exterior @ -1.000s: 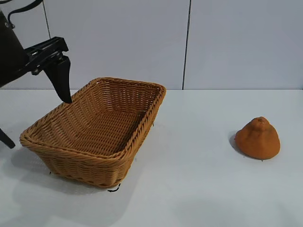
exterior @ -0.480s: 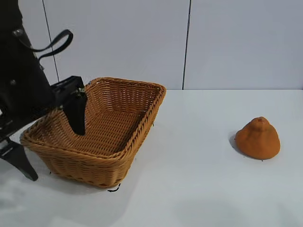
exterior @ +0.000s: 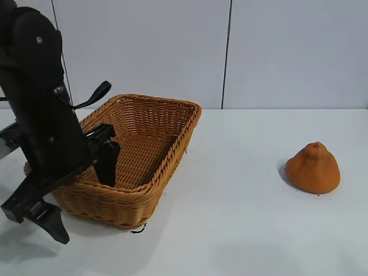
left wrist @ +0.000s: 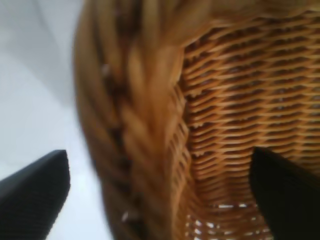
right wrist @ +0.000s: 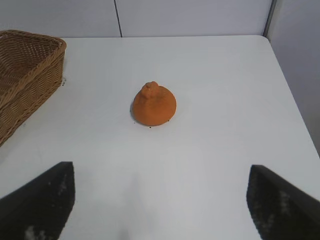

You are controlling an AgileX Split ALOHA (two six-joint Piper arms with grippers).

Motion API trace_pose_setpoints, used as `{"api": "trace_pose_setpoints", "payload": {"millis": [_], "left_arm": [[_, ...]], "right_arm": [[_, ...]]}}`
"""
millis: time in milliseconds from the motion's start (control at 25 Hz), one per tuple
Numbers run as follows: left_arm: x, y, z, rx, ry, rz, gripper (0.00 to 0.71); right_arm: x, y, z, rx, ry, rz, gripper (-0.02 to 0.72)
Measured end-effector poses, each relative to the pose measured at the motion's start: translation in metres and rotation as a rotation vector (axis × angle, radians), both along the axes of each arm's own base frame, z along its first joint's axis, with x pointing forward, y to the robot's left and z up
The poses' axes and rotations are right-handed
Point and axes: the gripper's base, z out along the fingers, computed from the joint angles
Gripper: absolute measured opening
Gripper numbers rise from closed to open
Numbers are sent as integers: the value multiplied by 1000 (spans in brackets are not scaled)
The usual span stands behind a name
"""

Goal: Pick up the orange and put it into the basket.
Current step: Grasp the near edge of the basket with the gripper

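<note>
I see my left gripper (exterior: 80, 195) straddling the basket (exterior: 150, 150) rim at 9 o'clock, fingers (exterior: 107, 164) wide, one seemingly inside. The orange (exterior: 313, 167) sits on the table (exterior: 241, 230) at 3 o'clock; my right gripper (right wrist: 160, 210) faces it, spread wide and empty.

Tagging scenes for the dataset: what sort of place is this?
Probably a lab test bench, not a home: a bare white table, plain grey wall panels, and only a tan woven wicker basket and a knobbly burnt-orange lump.

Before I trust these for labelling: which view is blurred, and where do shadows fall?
Left wrist view: basket rim blurred, too close to focus. Exterior view: sharp, with a soft shadow beside the orange. Right wrist view: sharp, faint shadow on the table near the camera.
</note>
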Motion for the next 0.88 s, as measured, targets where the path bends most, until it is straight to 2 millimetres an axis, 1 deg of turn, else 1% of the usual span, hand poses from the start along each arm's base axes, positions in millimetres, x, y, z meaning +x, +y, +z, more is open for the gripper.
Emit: {"api": "trace_pose_setpoints", "payload": {"millis": [40,200,440,480,520,640,720,800,880], "left_arm": [[1,1,0,0,0,4,580],[2,3,0,1,3,13,415],[2,4,0,-2,7,25,139],[3,4,1,-7,-1,35,113],[4,4,1,-12,-11,40,97],[4,4,2,-16,-14,50,97],[5,7,7,-21,-22,59,95],[6,14,17,-23,-20,75,94],[11,26,28,-22,-26,82,94]], "right_arm": [[0,0,0,-1,0,0,638],[0,0,0,-1,0,0,638],[0,0,0,-1,0,0,638],[0,0,0,-1,0,0,638],[0,0,0,-1,0,0,638],[0,0,0,-1,0,0,638],[0,0,0,-1,0,0,638],[0,0,0,-1,0,0,638],[0,0,0,-1,0,0,638]]}}
